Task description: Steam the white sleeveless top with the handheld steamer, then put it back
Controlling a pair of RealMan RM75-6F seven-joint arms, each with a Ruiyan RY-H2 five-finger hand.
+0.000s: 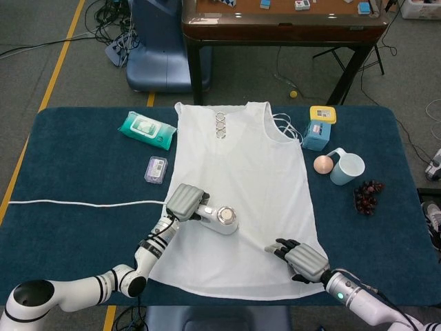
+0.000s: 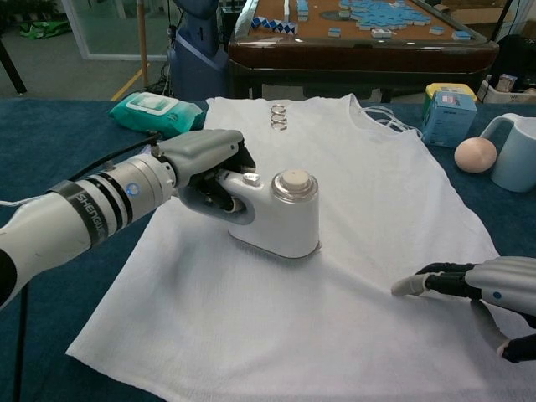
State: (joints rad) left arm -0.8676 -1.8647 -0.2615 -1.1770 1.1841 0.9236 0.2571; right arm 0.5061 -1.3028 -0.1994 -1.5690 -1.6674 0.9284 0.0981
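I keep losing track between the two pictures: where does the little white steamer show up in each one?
Head view: the steamer sits low and left of center, on the white top, held by the left hand.
Chest view: the steamer is near the middle, large, with the left hand to its left.
Shared landmark: the metal rings at the neckline.

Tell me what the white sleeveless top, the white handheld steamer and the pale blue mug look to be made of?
White sleeveless top: thin woven fabric, probably cotton, matte and softly wrinkled. White handheld steamer, held by the left hand: smooth moulded plastic with a faint sheen and a silvery, metal-looking cap. Pale blue mug: likely glazed ceramic, though plastic is possible.
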